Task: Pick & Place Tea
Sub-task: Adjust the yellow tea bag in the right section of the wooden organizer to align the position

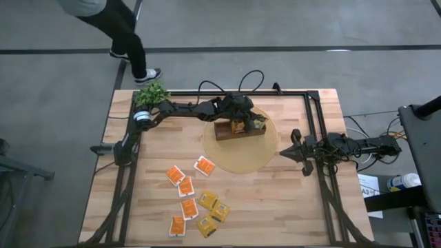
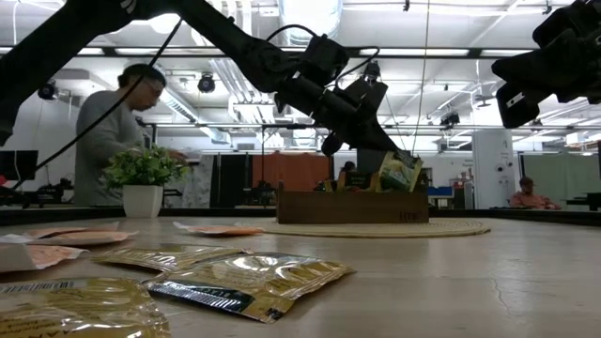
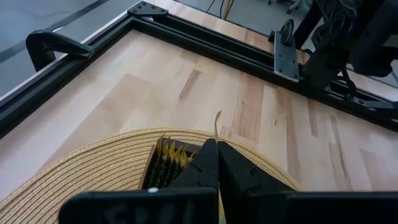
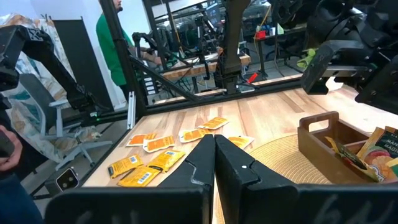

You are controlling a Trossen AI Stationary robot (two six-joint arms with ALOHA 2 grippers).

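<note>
Wooden box [image 1: 239,129] stands on a round woven mat [image 1: 265,155] near the far middle of the table [image 1: 289,207]. It already holds several sachets [image 4: 379,152], standing upright in its compartments; the exact count cannot be read. Left pincer [image 1: 253,122] hangs directly over the box, fingers pressed together; a thin yellow edge between them suggests a sachet, but the wrist view is too obstructed to confirm. Right pincer [image 1: 293,153] waits at the mat's right edge, fingers pressed together, holding nothing. About nine loose sachets [image 1: 195,200], orange and yellow, lie flat in a cluster on the table's near left. Judged status: partly complete; the loose cluster remains to be transferred.
</note>
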